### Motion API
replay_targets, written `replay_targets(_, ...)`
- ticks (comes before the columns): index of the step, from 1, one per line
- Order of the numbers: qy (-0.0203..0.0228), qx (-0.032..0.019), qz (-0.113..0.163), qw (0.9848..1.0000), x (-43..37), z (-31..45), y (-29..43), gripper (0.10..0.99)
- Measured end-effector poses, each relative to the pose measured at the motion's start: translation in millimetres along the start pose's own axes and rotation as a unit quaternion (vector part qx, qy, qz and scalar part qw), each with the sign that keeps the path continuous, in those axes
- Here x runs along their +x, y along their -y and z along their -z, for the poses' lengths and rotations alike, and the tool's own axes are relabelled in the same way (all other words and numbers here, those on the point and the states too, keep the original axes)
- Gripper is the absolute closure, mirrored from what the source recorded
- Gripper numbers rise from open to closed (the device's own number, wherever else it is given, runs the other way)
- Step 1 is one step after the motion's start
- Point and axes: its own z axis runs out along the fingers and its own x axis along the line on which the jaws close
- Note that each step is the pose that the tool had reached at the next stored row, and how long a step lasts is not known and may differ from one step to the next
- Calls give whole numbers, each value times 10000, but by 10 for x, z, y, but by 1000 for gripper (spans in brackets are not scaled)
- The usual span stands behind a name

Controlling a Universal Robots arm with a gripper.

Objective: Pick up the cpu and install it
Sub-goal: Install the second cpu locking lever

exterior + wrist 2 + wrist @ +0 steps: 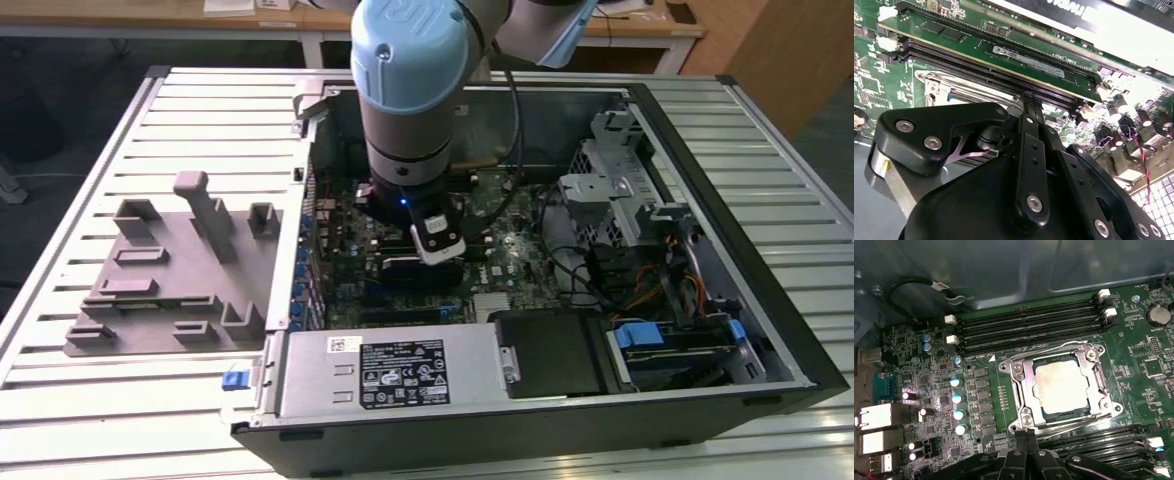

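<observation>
The black metal claw [1026,437] has its two thin fingers pressed together, holding nothing. Just past its tips, the flat square silver-grey cpu [1062,386] sits inside the shiny metal socket frame [1019,390] on the green circuit board [1139,370]. Beyond it run long black memory slots [1029,327]. In the exterior view, the light blue and grey robot arm [414,90] reaches down into the open black computer case [747,200] on the ribbed metal desk [80,410].

One cpu [1062,386] sits in one socket [1019,390]. Four empty memory slots [1029,325] lie beside it. One coin battery [1158,315], one robot arm [414,90], one computer case [747,200].
</observation>
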Motion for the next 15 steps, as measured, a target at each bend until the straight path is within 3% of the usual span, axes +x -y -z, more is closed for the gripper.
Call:
replay_targets(5,-6,-30,-1,10000,9,-18,7,980)
replay_targets(15,-6,-31,-1,10000,22,-45,-20,980)
